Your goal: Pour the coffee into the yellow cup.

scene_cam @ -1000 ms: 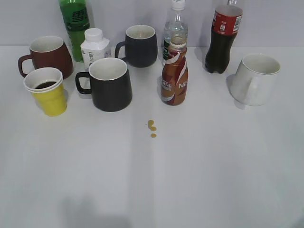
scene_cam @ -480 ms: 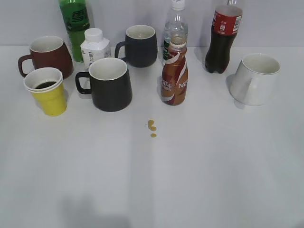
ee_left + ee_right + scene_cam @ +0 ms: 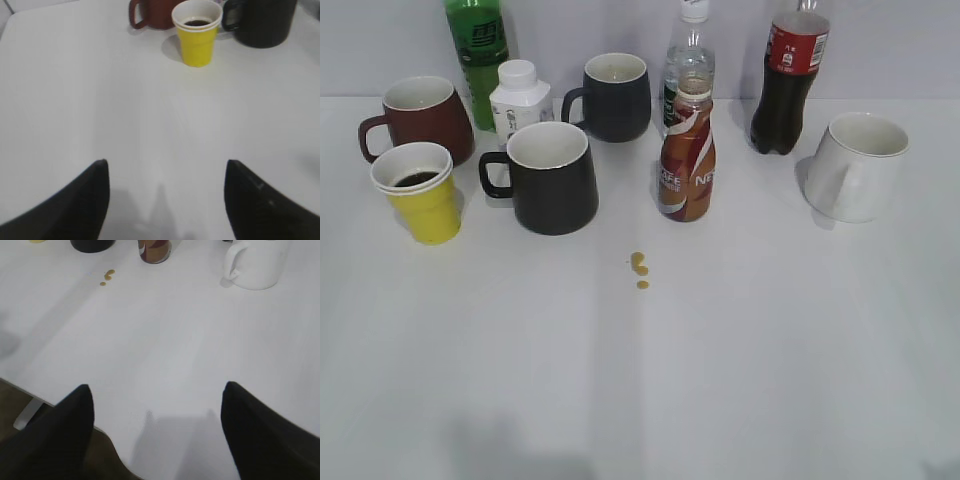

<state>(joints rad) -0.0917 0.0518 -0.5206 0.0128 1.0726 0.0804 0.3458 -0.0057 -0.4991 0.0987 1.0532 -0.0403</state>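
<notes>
The coffee bottle (image 3: 688,160) stands upright and capped at the table's middle back; only its base shows in the right wrist view (image 3: 154,251). The yellow cup (image 3: 420,193) stands at the left with dark liquid inside, and it also shows in the left wrist view (image 3: 197,34). My left gripper (image 3: 165,172) is open and empty above bare table, well short of the cup. My right gripper (image 3: 157,397) is open and empty near the table's front edge. Neither gripper shows in the exterior view.
A dark red mug (image 3: 420,118), two black mugs (image 3: 553,178) (image 3: 615,96), a white mug (image 3: 858,166), a green bottle (image 3: 477,55), a small white bottle (image 3: 520,98), a clear bottle (image 3: 689,55) and a cola bottle (image 3: 789,80) stand at the back. Coffee drops (image 3: 640,267) lie mid-table.
</notes>
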